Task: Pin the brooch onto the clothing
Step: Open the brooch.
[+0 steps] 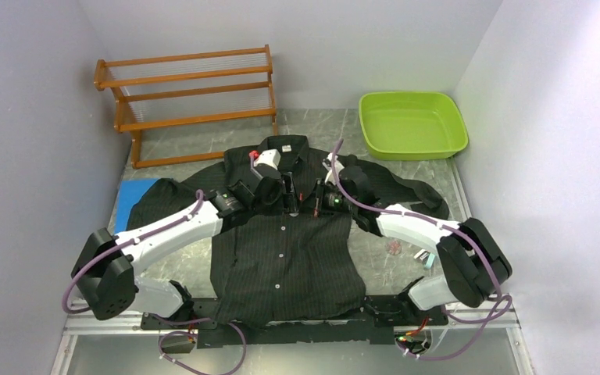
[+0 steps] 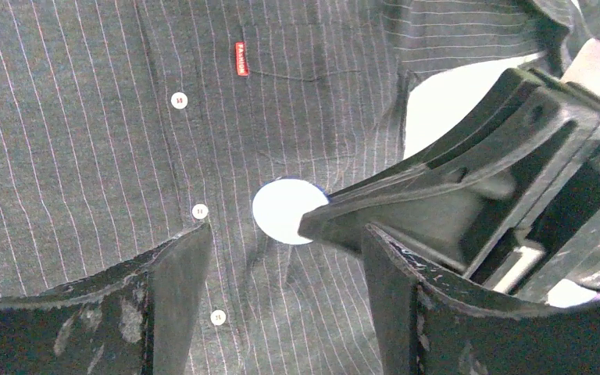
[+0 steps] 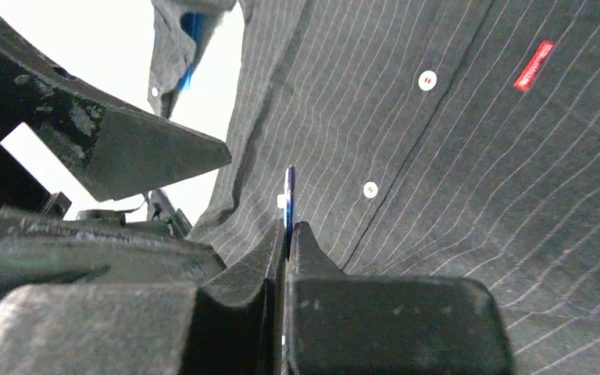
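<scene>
**Brooch pinched over the shirt's chest**

The black pinstriped long-sleeved shirt (image 1: 281,258) lies flat on the grey bench (image 1: 320,125). Its hem is at the near edge and its collar points to the far edge, which gives its long axis. The cloth is soft and limp and will likely ruck under a push, so it wants pressing flat just beside the pin site. At the chest, by the button placket, the right hand (image 3: 287,230) is closed on the small round white brooch with a blue rim (image 2: 281,212), pinching its edge. The disc looks light, thin, stiff and probably slippery, so the rim is the sensible hold. Its flat face shows to the left wrist view, and its pin is hidden. The left hand (image 2: 285,234) stands wide, holding nothing.
</scene>
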Motion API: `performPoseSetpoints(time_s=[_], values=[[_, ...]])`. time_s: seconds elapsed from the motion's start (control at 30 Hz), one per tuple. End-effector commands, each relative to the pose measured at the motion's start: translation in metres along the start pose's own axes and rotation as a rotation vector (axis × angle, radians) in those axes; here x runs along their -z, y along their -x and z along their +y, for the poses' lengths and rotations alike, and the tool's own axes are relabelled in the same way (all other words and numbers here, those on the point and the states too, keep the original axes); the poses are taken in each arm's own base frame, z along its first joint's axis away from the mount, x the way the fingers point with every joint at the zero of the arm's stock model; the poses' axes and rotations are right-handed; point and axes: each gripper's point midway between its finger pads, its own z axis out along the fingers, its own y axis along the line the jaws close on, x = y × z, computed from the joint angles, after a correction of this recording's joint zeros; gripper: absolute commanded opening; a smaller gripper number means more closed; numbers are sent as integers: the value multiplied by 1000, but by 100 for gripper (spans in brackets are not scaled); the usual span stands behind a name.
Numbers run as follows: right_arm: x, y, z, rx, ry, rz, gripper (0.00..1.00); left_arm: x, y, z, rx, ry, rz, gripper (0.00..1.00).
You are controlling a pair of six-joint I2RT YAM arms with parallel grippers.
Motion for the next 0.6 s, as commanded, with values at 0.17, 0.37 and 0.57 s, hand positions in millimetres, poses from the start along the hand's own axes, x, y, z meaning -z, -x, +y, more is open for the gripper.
performPoseSetpoints(time_s=[0.17, 0.37, 0.57], values=[[54, 34, 19, 195, 179, -112, 0, 38, 6, -18, -68, -296, -4, 74], [76, 26, 44, 349, 331, -81, 0, 72, 3, -50, -114, -591, -42, 65], [100, 23, 82, 409, 513, -111, 0, 102, -1, -69, -163, -782, -73, 57]])
